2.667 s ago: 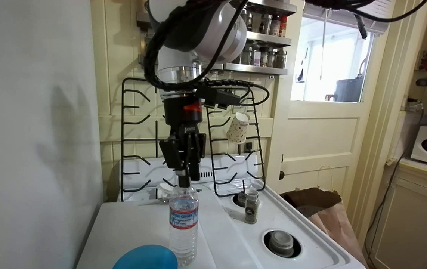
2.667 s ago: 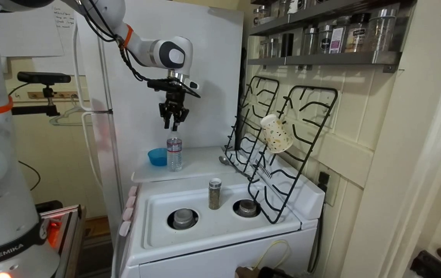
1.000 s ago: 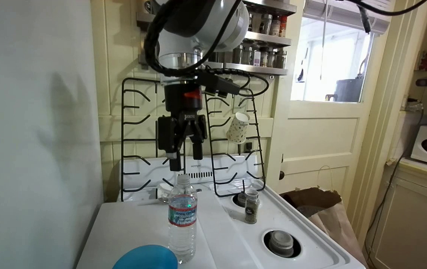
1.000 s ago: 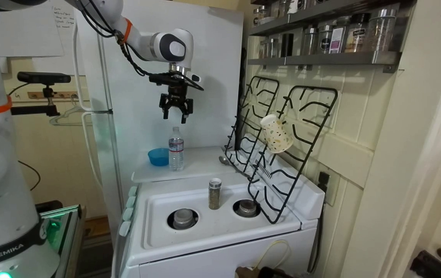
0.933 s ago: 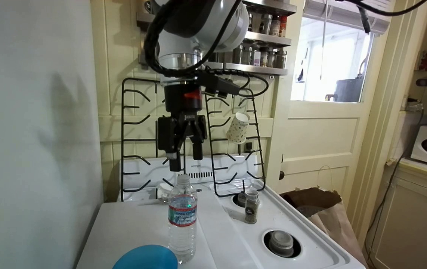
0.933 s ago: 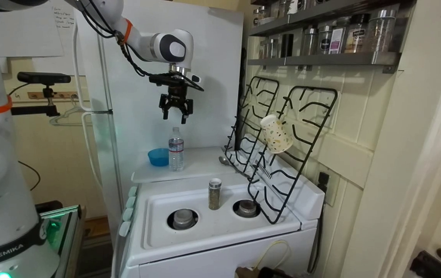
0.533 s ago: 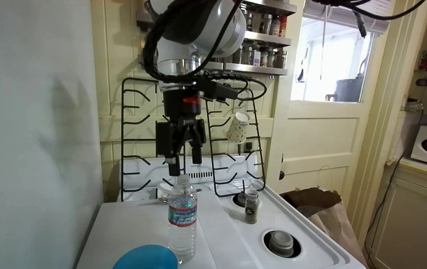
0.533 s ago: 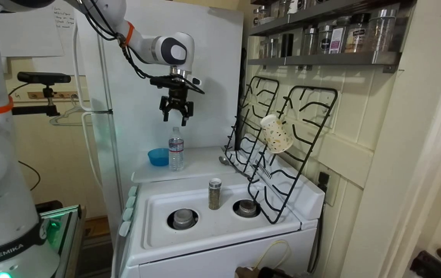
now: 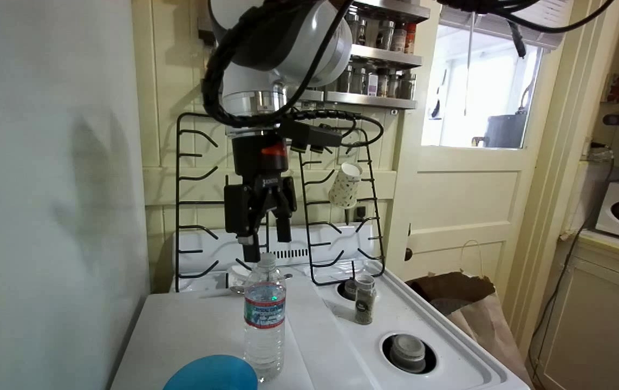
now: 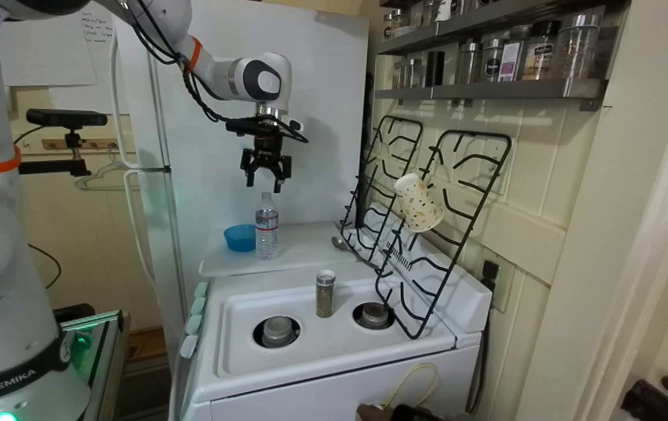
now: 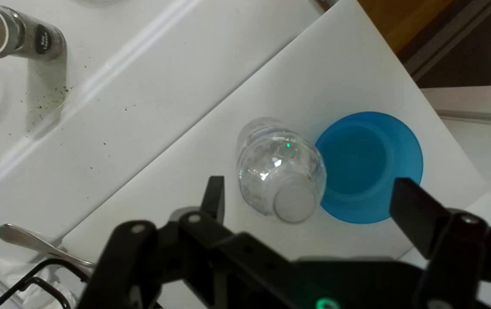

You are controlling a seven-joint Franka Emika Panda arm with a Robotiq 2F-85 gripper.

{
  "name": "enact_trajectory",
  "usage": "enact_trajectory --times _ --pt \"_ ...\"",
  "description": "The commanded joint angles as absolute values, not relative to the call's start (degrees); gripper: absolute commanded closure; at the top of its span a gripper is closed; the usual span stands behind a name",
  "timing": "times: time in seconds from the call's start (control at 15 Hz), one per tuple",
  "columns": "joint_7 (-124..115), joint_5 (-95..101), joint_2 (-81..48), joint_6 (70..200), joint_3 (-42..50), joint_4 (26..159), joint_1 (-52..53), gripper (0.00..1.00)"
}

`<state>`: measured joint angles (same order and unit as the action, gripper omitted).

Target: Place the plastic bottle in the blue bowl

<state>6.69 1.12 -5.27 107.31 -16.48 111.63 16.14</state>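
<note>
Pre-grasp step rn imo: my fingers (image 11: pixel 214 197) are spread w/ nothing held, plastic bottle (image 10: pixel 267 228) upright just beside the blue bowl (image 11: pixel 370 165), so next I prob gotta center, lower & pinch b4 lifting.

A white panel (image 10: pixel 304 245) is covering one end of the stove (image 10: pixel 310 342), carrying the plastic bottle (image 10: pixel 267 234), upright, just beside the blue bowl (image 10: pixel 239 242). A glass jar (image 10: pixel 325 295) is standing near two burners (image 10: pixel 278 331); black grates (image 9: pixel 201 202) are leaning at the back.
</note>
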Motion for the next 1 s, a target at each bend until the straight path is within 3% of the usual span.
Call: enact_trajectory --times 0.0,0.47,0.93 --pt "4.8 3.8 -6.4 108.9 -16.8 111.6 17.2 0.04" --pt "4.4 4.3 -7.4 111.1 -16.7 111.8 17.2 0.13" --pt "4.0 4.5 -6.9 109.6 -16.6 111.6 17.2 0.75"
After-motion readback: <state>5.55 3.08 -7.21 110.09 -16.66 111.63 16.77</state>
